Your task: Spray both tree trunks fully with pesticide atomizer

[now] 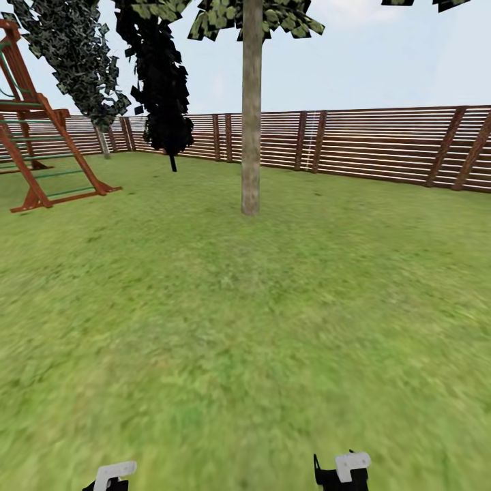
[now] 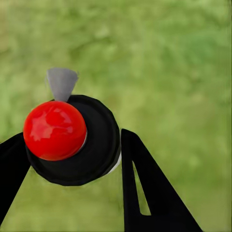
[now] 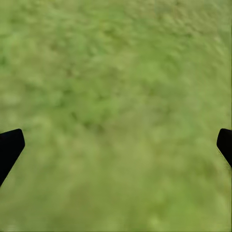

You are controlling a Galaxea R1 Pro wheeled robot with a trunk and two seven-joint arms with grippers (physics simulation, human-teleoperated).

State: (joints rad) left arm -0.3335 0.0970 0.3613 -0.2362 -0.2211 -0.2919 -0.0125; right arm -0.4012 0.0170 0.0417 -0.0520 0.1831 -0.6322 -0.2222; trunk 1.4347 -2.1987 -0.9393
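The pesticide atomizer [image 2: 67, 140], with a glossy red knob, a black round cap and a grey nozzle, sits between the fingers of my left gripper [image 2: 72, 159], which is shut on it above the grass. My right gripper [image 3: 118, 145] is open over bare lawn with nothing between its fingers. In the head view the left gripper [image 1: 112, 476] and the right gripper [image 1: 344, 469] peek in at the bottom edge. One tree trunk [image 1: 251, 136], thick and mottled beige-grey, stands straight ahead across the lawn. I make out no white specks on its bark from here. A second pale leaning trunk [image 1: 102, 142] stands far back left.
A brown slatted fence [image 1: 382, 143] closes the back of the lawn [image 1: 245, 327]. A wooden play tower [image 1: 41, 150] stands at the left. A dark narrow cypress-like tree [image 1: 164, 88] rises left of the near trunk. Open grass lies between me and the trunk.
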